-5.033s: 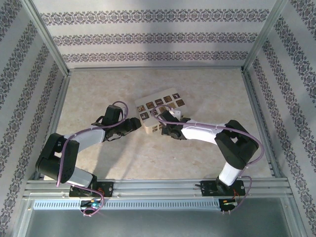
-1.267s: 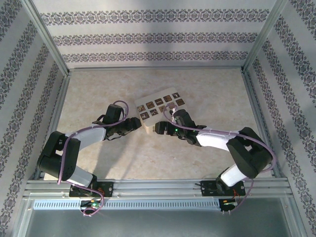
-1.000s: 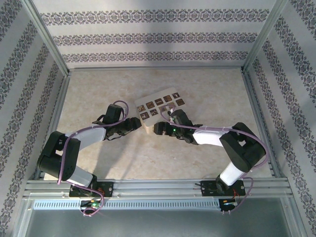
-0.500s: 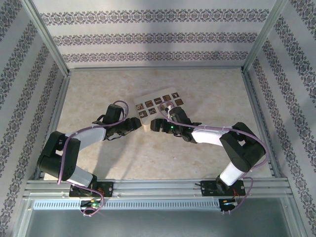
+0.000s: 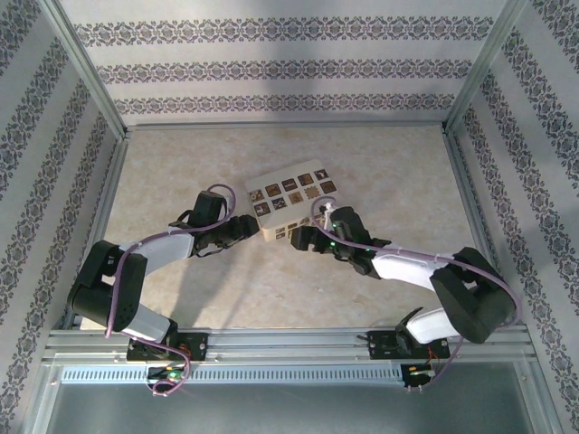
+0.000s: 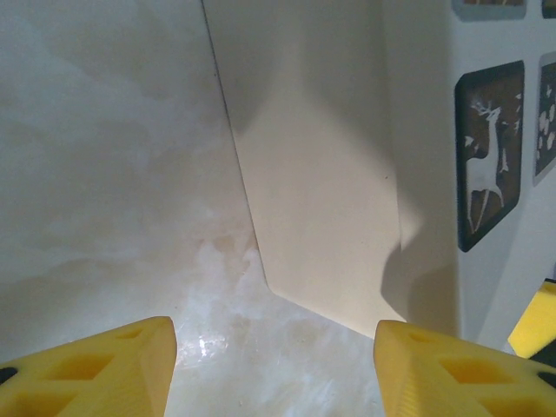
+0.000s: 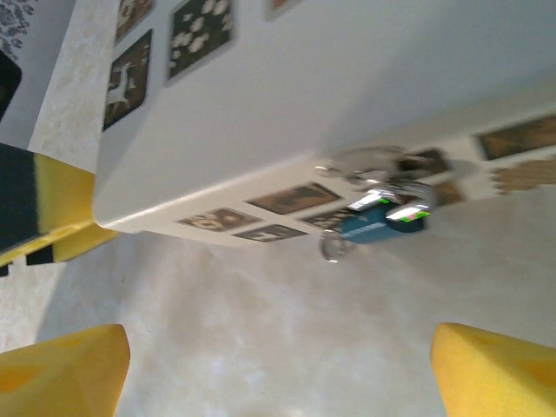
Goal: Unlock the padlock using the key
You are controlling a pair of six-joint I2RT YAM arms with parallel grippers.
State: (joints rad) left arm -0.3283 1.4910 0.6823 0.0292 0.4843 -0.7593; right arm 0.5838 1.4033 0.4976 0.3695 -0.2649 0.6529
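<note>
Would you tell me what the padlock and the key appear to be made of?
The padlock: shiny silver metal shackle; blue body. The key: shiny silver metal with glints.

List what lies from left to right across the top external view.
left arm's elbow → left gripper → padlock → right arm's elbow
</note>
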